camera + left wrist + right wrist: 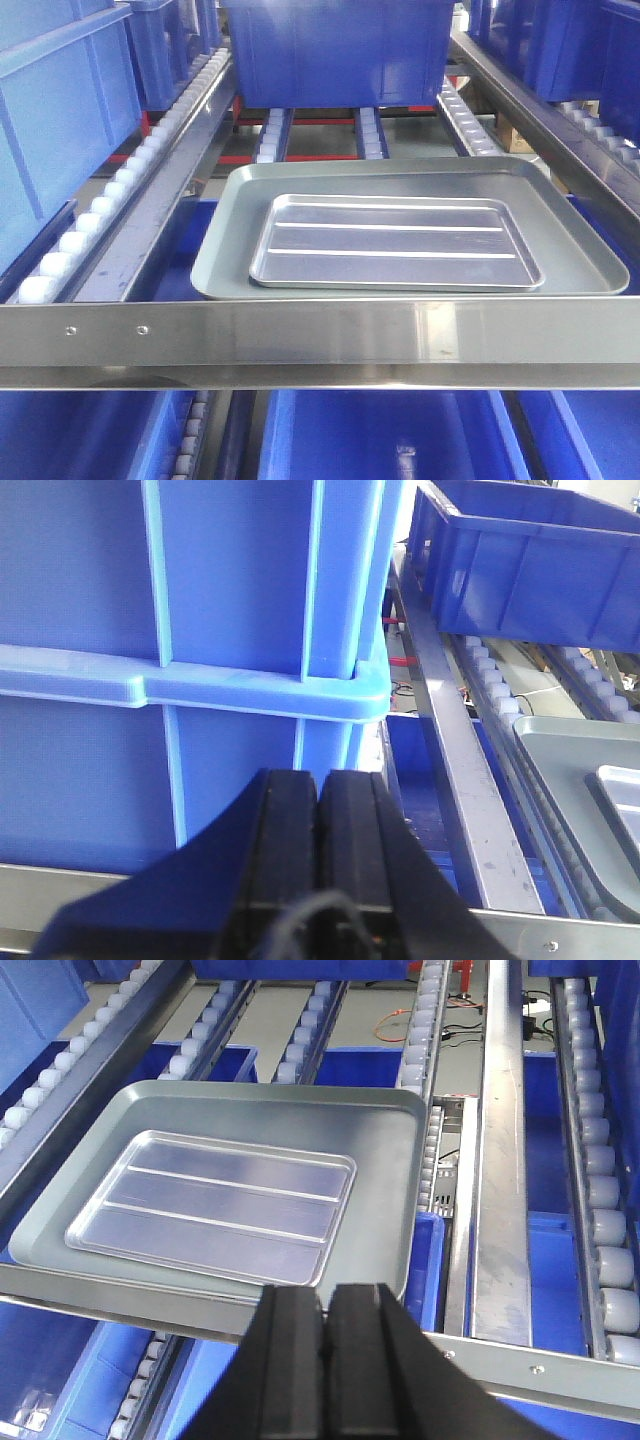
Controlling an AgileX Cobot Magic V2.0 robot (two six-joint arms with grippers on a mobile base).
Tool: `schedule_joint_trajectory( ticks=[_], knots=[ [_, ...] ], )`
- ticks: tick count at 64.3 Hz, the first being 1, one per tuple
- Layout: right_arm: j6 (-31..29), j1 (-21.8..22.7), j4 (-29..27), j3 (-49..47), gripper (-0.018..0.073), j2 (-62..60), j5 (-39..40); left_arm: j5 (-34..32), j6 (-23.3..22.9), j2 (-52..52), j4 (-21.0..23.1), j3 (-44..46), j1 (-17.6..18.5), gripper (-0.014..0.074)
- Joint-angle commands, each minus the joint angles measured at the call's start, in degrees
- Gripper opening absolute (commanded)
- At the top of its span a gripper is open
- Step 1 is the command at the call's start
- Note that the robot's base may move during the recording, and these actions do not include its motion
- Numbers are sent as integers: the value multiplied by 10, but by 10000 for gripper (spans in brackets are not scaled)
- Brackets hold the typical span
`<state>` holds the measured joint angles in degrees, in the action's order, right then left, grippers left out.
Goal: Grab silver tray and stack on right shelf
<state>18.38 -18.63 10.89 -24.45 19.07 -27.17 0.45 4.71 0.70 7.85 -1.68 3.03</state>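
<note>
The silver tray (395,241), shiny with two long ridges, lies flat inside a larger matte grey tray (400,180) on the shelf rails behind the brushed-steel front crossbar (320,345). Both also show in the right wrist view: silver tray (215,1203), grey tray (385,1190). My right gripper (324,1295) is shut and empty, hovering well back from the shelf, facing the grey tray's front edge. My left gripper (320,778) is shut and empty, facing a big blue crate (200,630) to the left; the grey tray's edge (560,770) is at its right.
White roller rails (130,170) slope along the shelf's left side and further ones run on the right (595,1160). Blue crates stand at the back (335,50), at the left (60,110) and below the crossbar (390,440). A steel divider rail (500,1160) runs right of the trays.
</note>
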Motion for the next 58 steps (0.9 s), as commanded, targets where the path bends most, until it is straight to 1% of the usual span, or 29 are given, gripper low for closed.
schedule_joint_trajectory(
  ticks=[1,41,48,53,58],
  knots=[
    [-4,1,12,-16,57,3,47,-54,-5,-2,4,-11,-1,-101],
    [-4,1,12,-14,57,3,52,-54,-5,-2,4,-11,-1,-101],
    [-5,8,28,-6,57,3,49,-54,-5,-2,4,-11,-1,-101],
    [-24,27,17,1,57,2,53,-54,-5,-2,4,-11,-1,-101],
    [-85,61,-20,17,57,-6,79,-54,-5,-2,4,-11,-1,-101]
  ],
)
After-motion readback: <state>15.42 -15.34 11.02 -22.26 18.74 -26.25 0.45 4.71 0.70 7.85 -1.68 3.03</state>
